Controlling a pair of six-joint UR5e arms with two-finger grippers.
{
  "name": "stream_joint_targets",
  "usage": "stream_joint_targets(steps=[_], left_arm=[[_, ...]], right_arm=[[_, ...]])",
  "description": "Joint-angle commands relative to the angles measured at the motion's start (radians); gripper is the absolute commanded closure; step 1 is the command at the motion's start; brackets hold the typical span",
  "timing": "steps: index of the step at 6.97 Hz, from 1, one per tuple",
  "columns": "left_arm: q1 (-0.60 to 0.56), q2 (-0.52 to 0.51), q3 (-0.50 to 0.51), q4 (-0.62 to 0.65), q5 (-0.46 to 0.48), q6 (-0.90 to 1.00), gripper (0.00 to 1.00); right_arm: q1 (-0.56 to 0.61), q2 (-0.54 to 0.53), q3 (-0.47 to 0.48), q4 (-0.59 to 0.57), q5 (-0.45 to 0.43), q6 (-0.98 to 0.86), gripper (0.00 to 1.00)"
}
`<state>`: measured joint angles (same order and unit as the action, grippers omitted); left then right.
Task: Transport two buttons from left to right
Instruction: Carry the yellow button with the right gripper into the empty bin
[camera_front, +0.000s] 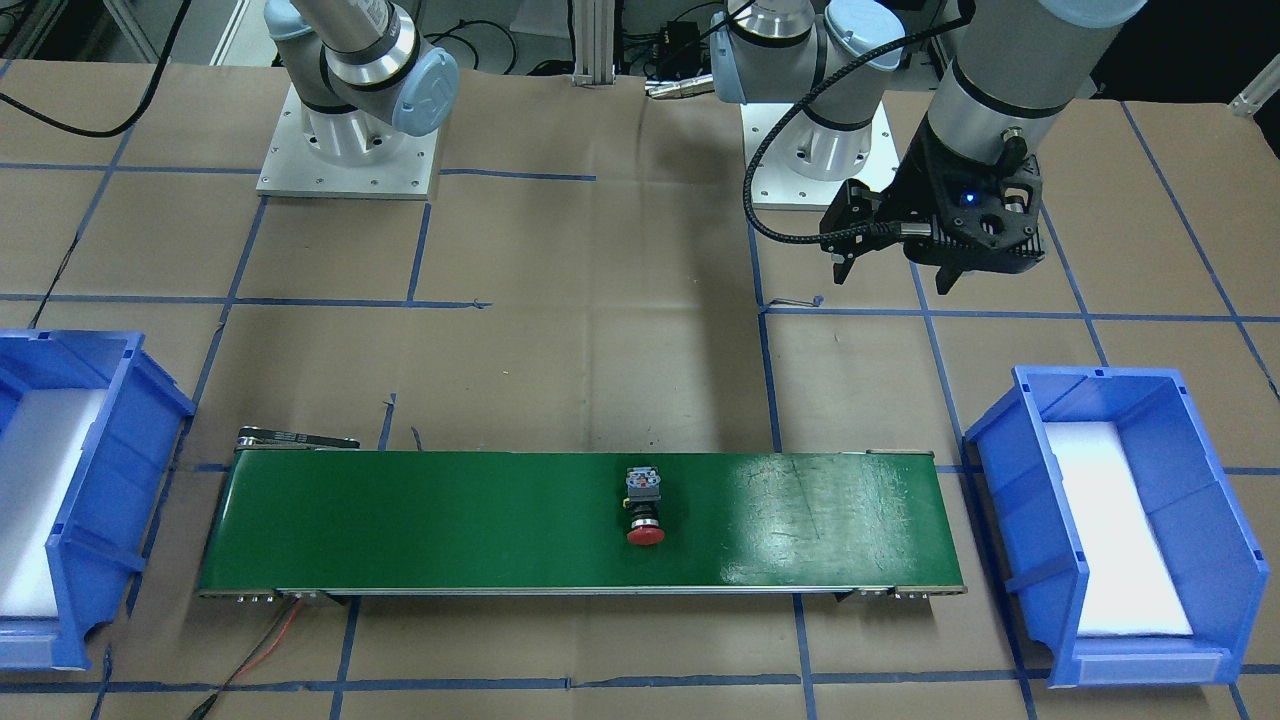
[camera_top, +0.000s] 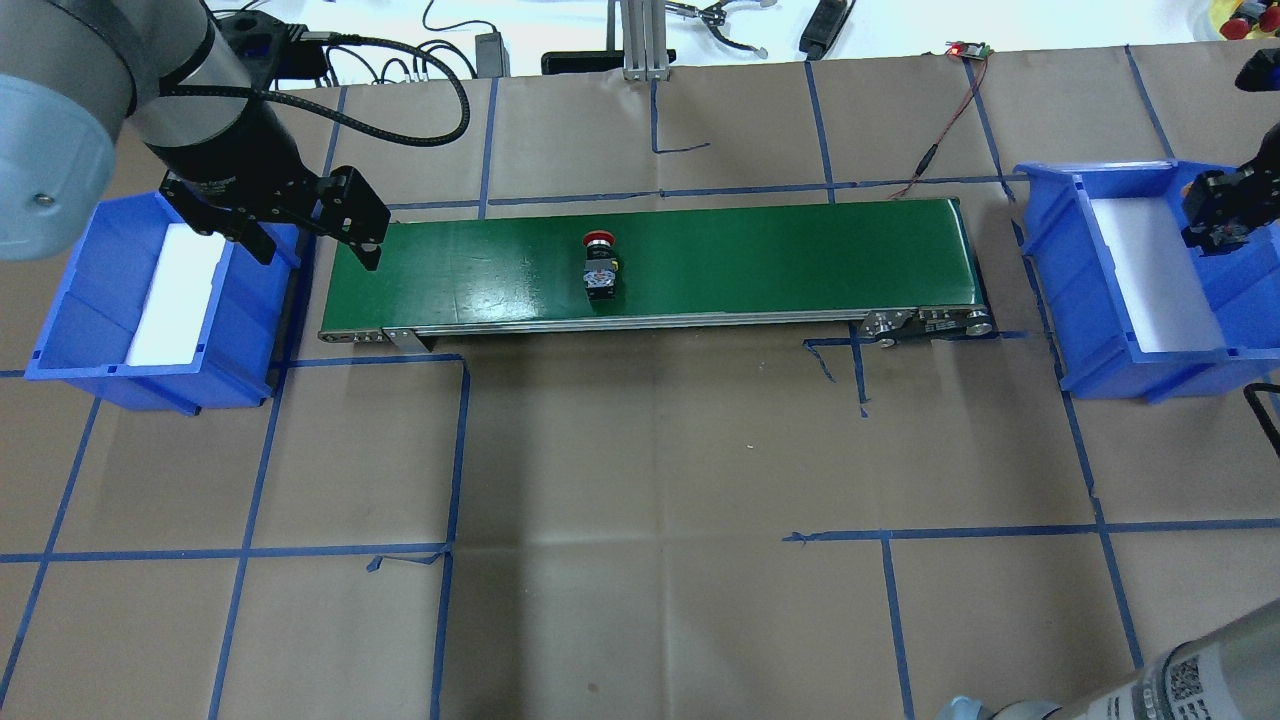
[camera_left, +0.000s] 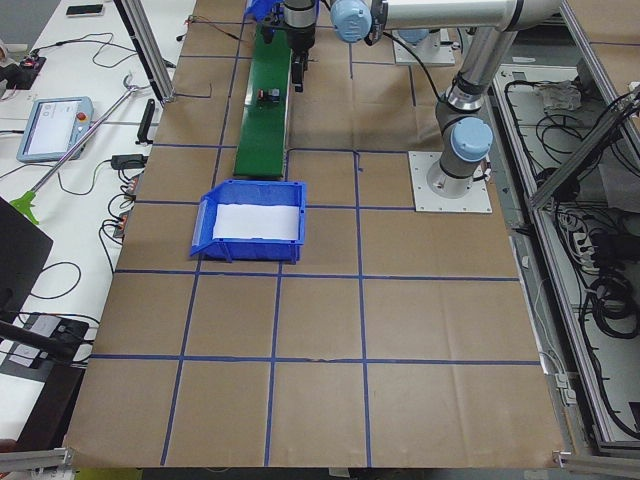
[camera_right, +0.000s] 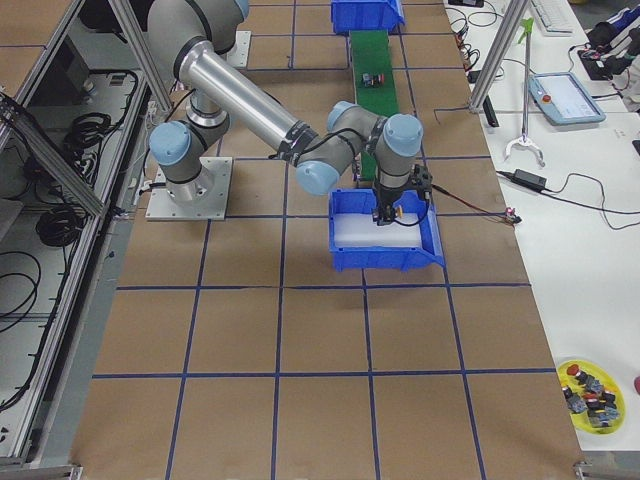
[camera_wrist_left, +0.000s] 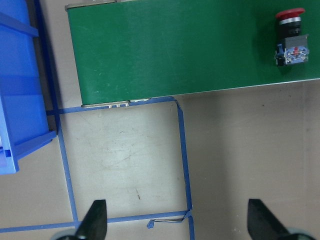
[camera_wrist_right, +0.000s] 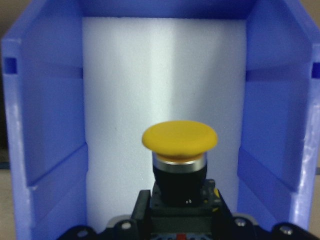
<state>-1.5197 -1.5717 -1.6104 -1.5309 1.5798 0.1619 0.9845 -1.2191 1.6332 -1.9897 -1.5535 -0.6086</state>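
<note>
Yellow button (camera_wrist_right: 180, 140) fills the right wrist view, its black body clamped in the right gripper (camera_top: 1212, 232), cap facing the white foam (camera_wrist_right: 125, 75) of the right bin (camera_wrist_right: 45, 150); gripper sits over that bin. Red button (camera_front: 645, 505) lies on its side near mid-length of the green belt (camera_front: 450, 520), cap pointing away from robot. Left gripper (camera_front: 893, 278) hangs spread wide, empty, above the table (camera_front: 600, 350) beside the belt's end, near the left bin (camera_front: 1010, 500).
</note>
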Motion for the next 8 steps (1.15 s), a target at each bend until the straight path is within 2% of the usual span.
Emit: stream_joint_targets(steps=[1, 4, 5, 6, 7, 8], left_arm=[[0.0, -0.001, 0.001, 0.0, 0.0, -0.002, 0.0], [0.0, -0.001, 0.001, 0.0, -0.001, -0.002, 0.0], [0.0, -0.001, 0.001, 0.0, -0.001, -0.002, 0.0], [0.0, -0.001, 0.001, 0.0, -0.001, -0.002, 0.0], [0.0, -0.001, 0.001, 0.0, -0.001, -0.002, 0.0], [0.001, -0.001, 0.001, 0.0, -0.001, -0.002, 0.0]], right_arm=[[-0.009, 0.01, 0.165, -0.171, -0.004, -0.016, 0.95], [-0.009, 0.012, 0.209, -0.186, -0.02, -0.011, 0.94], [-0.009, 0.012, 0.226, -0.186, -0.031, -0.011, 0.9], [-0.009, 0.013, 0.218, -0.193, -0.048, -0.013, 0.23], [-0.009, 0.012, 0.217, -0.196, -0.045, -0.013, 0.01], [-0.009, 0.012, 0.215, -0.195, -0.045, -0.013, 0.01]])
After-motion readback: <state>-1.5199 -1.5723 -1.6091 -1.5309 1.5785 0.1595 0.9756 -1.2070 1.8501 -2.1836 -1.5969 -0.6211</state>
